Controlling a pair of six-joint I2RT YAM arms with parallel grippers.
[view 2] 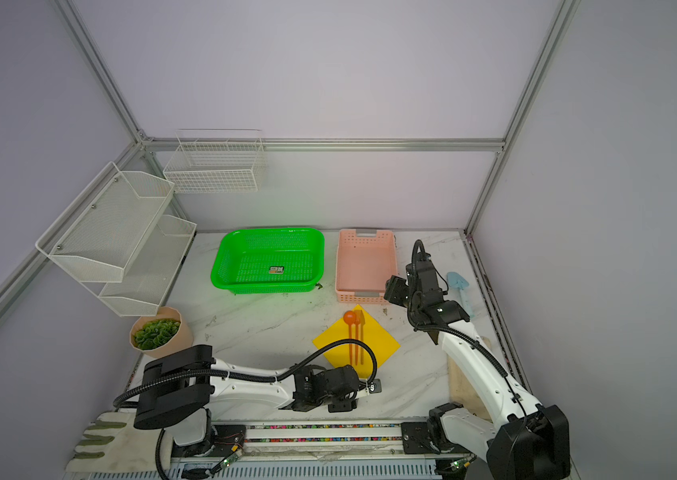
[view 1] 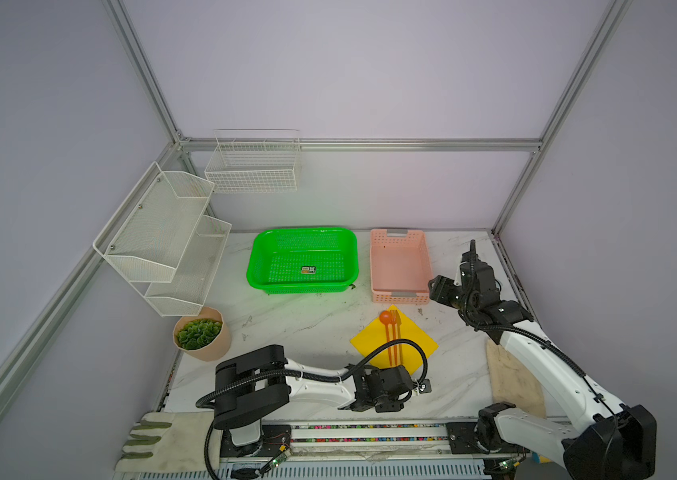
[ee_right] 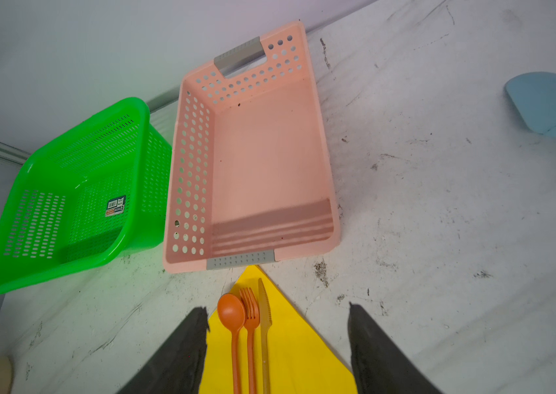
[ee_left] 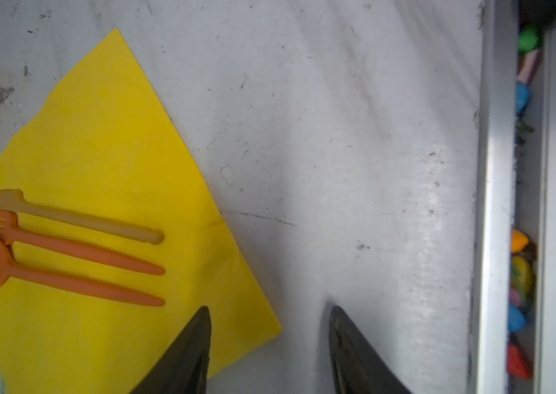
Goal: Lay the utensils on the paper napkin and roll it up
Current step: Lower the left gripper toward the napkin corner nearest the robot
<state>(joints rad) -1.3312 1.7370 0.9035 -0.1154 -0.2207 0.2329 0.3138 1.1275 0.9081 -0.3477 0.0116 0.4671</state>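
Three slim orange plastic utensils [ee_left: 82,251] lie parallel on thin yellow square paper napkin [ee_left: 99,153]. Left gripper [ee_left: 269,308]: jaws apart, astride near cnr. Right gripper [ee_right: 276,308]: jaws apart, empty, high above table. Risk: pinch misses thin sheet, or tug scatters utensils.

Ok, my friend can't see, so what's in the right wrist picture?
An orange spoon, fork and knife lie side by side on a yellow napkin, seen between two open black fingers. Beyond them on the white table sit a pink basket, a green basket and a blue trowel.
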